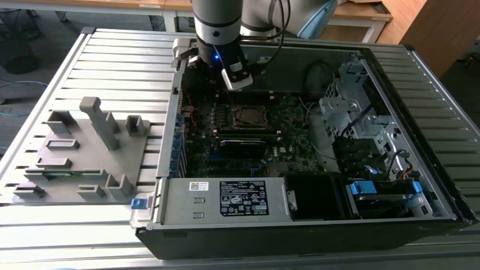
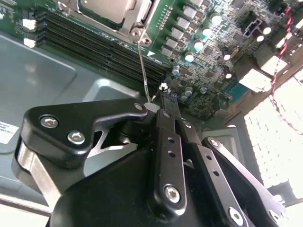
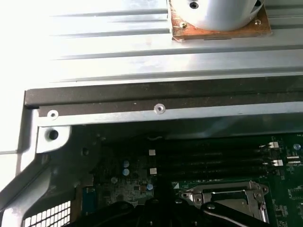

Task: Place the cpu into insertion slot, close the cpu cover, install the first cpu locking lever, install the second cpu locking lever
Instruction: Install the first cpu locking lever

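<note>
Matte black fingers [image 2: 163,127] closed, perhaps touching thin wire lever [image 2: 143,66], silvery cpu [image 2: 109,7]

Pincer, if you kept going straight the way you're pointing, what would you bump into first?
Probably the green motherboard, beside the ends of the long black memory slots. The pincer is shut, with the thin locking lever at its tips. How far off the board lies is unclear.
</note>
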Motion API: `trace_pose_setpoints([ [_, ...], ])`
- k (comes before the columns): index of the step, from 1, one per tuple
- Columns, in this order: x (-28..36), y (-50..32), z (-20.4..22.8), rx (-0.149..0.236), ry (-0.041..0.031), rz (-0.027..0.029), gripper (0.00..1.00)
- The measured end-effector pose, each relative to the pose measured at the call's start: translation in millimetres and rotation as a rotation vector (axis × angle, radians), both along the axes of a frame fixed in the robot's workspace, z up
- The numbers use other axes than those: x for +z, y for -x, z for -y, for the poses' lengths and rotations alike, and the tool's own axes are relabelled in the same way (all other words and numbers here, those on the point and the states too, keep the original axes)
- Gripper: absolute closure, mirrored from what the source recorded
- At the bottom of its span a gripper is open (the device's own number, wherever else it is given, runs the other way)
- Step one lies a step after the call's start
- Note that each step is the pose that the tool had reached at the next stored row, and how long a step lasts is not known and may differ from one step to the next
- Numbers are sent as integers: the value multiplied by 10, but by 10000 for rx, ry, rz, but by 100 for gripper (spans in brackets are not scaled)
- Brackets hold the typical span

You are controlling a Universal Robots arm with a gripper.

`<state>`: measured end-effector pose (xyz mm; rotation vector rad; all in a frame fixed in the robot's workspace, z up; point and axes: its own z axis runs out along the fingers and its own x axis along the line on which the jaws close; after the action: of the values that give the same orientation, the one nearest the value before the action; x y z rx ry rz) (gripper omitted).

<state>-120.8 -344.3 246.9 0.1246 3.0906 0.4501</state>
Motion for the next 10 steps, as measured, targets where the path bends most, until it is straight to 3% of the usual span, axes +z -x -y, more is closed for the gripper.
trace_pose_setpoints([
  [10,0,-259,0,1,1,-1,89],
])
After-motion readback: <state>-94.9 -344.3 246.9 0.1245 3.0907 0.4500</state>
